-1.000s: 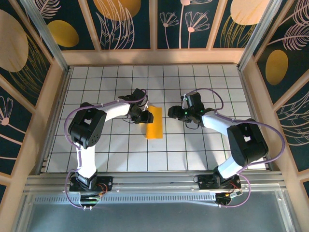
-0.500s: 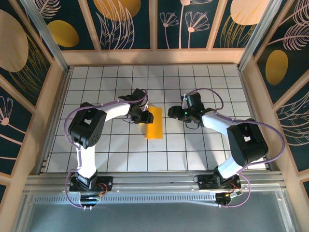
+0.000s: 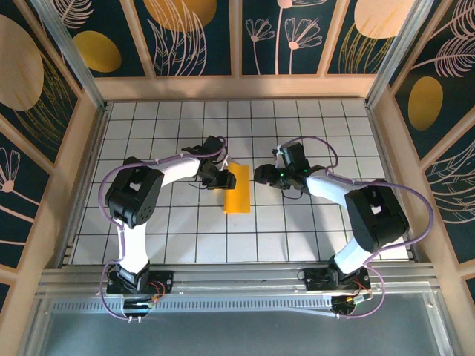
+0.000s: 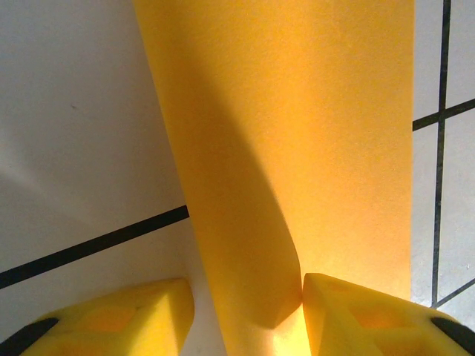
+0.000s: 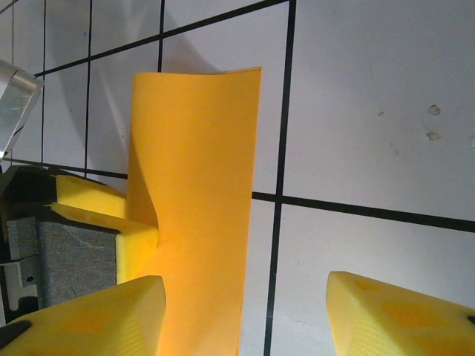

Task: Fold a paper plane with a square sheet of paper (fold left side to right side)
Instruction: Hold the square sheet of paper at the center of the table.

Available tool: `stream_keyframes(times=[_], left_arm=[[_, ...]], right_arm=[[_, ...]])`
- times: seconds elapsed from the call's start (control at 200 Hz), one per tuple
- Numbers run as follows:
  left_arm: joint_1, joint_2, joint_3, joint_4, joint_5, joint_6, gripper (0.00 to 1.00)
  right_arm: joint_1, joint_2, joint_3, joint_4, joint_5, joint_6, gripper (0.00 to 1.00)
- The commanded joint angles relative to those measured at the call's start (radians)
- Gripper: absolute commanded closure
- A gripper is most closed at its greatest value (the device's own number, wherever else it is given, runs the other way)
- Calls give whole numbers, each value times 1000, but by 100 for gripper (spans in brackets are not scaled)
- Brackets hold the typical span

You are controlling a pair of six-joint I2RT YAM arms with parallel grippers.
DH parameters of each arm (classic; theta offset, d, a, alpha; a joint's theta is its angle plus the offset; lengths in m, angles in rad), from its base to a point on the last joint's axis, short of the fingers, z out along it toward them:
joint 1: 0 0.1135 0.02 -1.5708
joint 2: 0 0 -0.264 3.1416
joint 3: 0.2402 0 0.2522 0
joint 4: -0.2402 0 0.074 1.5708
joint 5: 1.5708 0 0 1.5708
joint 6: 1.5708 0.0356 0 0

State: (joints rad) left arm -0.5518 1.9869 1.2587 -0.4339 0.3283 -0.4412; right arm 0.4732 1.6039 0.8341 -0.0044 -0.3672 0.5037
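Straddling: left claw (image 3: 222, 179) half-spread about the sheet of paper's (image 3: 239, 194) curled left edge
Right claw (image 3: 260, 175): spread, just right of it

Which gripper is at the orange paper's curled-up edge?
The left gripper: its finger touches the raised left edge of the orange paper sheet. The right gripper hangs open off its right side.

2 white arms bent inward, facing each other. Jaws part-spread on yellow-fingered left gripper (image 3: 223, 179), wider on yellow-fingered right gripper (image 3: 259, 174).
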Motion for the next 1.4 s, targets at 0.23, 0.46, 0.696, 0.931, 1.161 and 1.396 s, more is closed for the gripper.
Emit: stream_keyframes(times=[0.23,0.46,0.696,0.931,1.161,1.396], left_arm=[[-5,124,-53,-14,-95,-8,53],[-5,128,-58,-9,-95,-14,53],[-5,133,-68,3,-93,-31,52],[-5,133,-67,0,-94,-30,52],[-5,134,-62,-13,-106,-18,52],[-5,131,-62,-15,-110,-18,52]], right_arm=[[19,23,37,15,-9,9,41],[24,31,40,17,-12,10,41],[28,38,42,16,-13,10,41],[30,44,49,13,-18,6,41],[41,59,66,20,-36,12,43],[63,112,90,73,-125,49,59]])
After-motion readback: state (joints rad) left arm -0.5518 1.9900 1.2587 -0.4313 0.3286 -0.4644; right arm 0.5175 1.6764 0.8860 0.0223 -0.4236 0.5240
